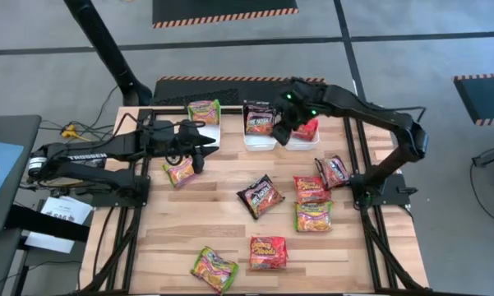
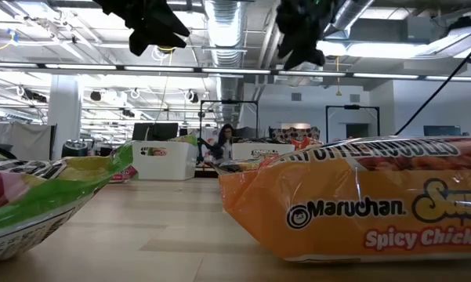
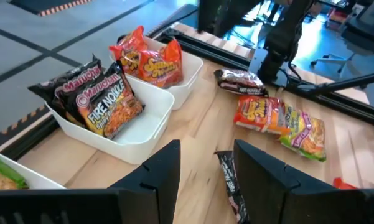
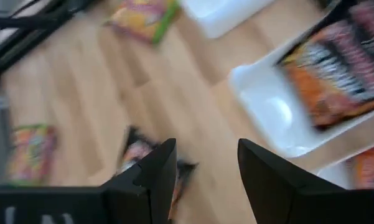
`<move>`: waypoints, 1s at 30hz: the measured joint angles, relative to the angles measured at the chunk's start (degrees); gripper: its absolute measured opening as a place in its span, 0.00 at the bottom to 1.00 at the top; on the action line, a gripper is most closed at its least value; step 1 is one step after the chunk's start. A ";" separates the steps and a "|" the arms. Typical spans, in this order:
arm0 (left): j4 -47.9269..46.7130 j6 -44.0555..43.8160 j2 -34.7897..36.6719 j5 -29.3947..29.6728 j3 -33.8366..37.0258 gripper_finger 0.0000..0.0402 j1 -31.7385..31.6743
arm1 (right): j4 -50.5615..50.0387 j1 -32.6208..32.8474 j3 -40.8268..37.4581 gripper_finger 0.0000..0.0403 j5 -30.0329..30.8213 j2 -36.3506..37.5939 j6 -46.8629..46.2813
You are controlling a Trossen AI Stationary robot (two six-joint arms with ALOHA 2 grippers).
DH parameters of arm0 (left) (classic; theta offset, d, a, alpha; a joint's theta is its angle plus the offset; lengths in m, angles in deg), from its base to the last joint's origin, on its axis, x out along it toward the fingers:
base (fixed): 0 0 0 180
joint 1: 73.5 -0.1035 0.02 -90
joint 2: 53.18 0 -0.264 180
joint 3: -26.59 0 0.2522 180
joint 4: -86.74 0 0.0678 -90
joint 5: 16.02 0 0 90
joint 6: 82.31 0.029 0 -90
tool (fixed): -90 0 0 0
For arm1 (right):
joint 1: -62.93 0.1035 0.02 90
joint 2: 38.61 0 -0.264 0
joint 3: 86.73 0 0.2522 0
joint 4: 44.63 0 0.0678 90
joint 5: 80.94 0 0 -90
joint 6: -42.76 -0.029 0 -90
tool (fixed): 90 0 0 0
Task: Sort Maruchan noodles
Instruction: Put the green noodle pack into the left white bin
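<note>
Light wooden table (image 1: 189, 222), planks running left-right, dark frame rails along both sides. 3 white tubs (image 1: 260, 138) in a row along the far edge, each holding packets. Loose on the wood: 1 green-edged packet (image 1: 179, 171) near the left, 1 black packet (image 1: 260, 196) at centre, a cluster of 2 packets (image 1: 312, 191) plus a green-edged one (image 1: 313, 217) at right, 2 more (image 1: 268, 252) near the front edge.

Bright overhead lighting, right wrist view blurred
</note>
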 joint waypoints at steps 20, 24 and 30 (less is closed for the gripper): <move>-1.81 1.49 0.20 -8.03 0.00 0.34 0.00 | -22.70 28.60 -0.21 0.51 0.03 0.19 -32.04; -2.65 1.49 0.20 -10.25 0.00 0.34 0.00 | -26.80 34.21 -0.09 0.56 3.46 -1.97 -36.73; -3.32 1.49 0.22 -14.72 -0.02 0.34 0.01 | -29.23 39.97 0.01 0.59 5.24 -8.18 -40.59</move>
